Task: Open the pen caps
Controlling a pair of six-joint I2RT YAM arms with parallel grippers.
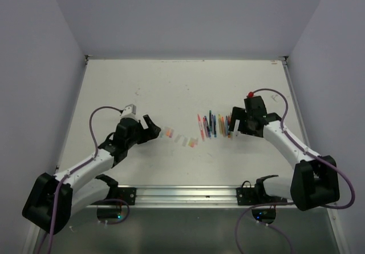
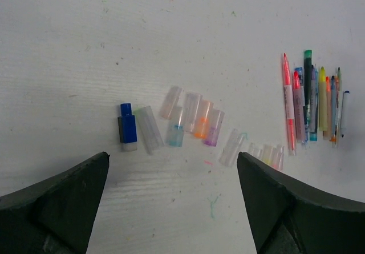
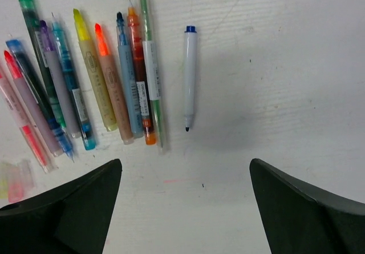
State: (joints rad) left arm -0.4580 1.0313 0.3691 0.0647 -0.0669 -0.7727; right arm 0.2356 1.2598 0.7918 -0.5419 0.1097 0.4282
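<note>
Several loose pen caps, translucent pink, orange, yellow and clear, lie in a row on the white table. In the left wrist view the pen caps lie side by side, with a blue cap at their left end. The pens lie in a row to the right of the caps. In the right wrist view the pens are uncapped, and a white pen with a blue end lies apart on their right. My left gripper is open and empty just short of the caps. My right gripper is open and empty just short of the pens.
The table is white with faint ink marks, walled by grey panels at the back and sides. A metal rail runs along the near edge between the arm bases. A few caps show blurred at the right wrist view's lower left.
</note>
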